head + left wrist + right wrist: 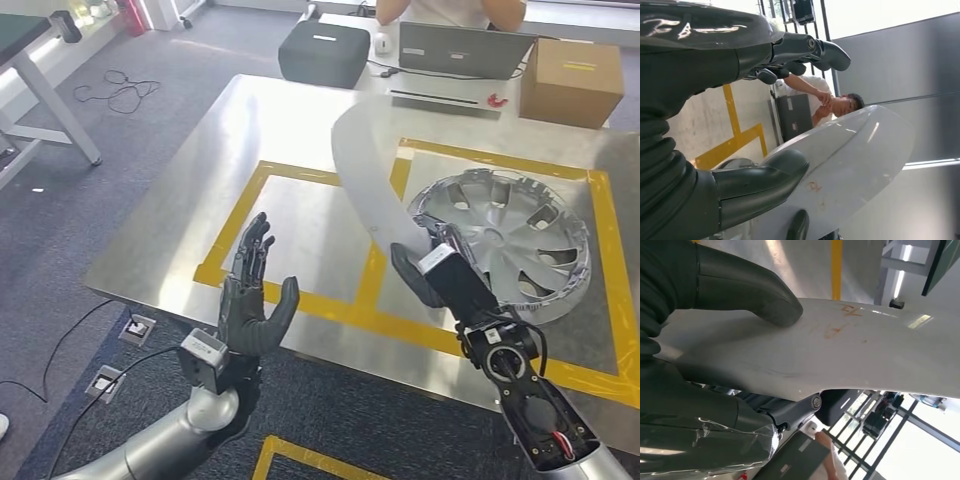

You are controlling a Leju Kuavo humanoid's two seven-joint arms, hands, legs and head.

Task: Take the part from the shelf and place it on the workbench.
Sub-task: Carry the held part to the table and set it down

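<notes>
The right hand (423, 262) is gripping a smooth, curved white panel (366, 165) over the brushed-metal workbench (226, 170); the left hand (253, 290) is hovering, fingers spread.

- Part (367, 165): long, curved, glossy white panel with rounded far end, faint orange marks on its surface.
- Right hand (432, 262) is gripping its near end; part is angling up and far-left, hanging above the workbench (189, 200), not touching it.

Hidden and cut off
The white panel (370, 170) covers part of the hubcap (521, 240); the person (453, 10) is cropped at the edge.
</notes>
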